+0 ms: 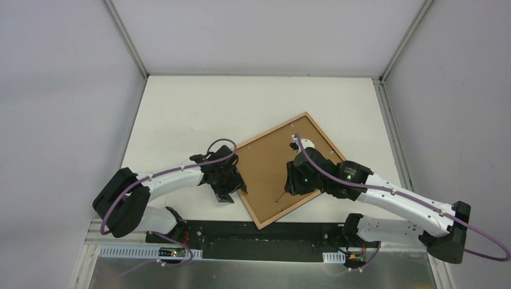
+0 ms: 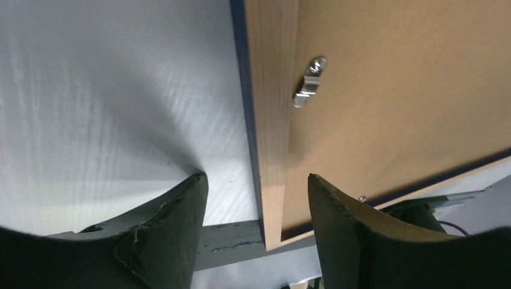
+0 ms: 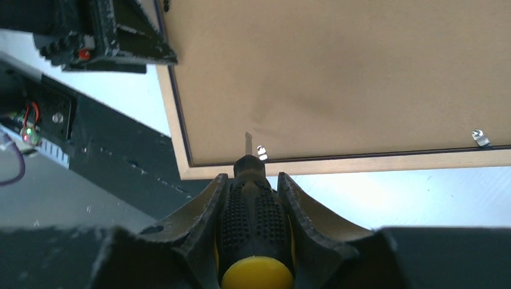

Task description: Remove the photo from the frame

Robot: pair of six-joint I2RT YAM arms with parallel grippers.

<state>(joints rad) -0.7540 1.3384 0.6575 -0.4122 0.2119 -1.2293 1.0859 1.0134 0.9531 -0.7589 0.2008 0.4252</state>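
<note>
The white table (image 1: 199,102) lies open along its far edge and far corners. Toward its near edge a skewed, face-down light-wood picture frame (image 1: 265,168) blocks the middle. The left gripper (image 2: 258,183) straddles one rim, jaws apart. The right gripper (image 3: 252,177), clamping a black-and-yellow screwdriver (image 3: 253,229), hangs over another. Silver metal clips (image 2: 309,82) stick up from its brown fibreboard back.

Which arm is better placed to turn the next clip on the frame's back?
Right. The right gripper holds a screwdriver whose tip sits by a metal clip at the rim of the frame. The left gripper is open and empty, straddling the frame's edge.
</note>
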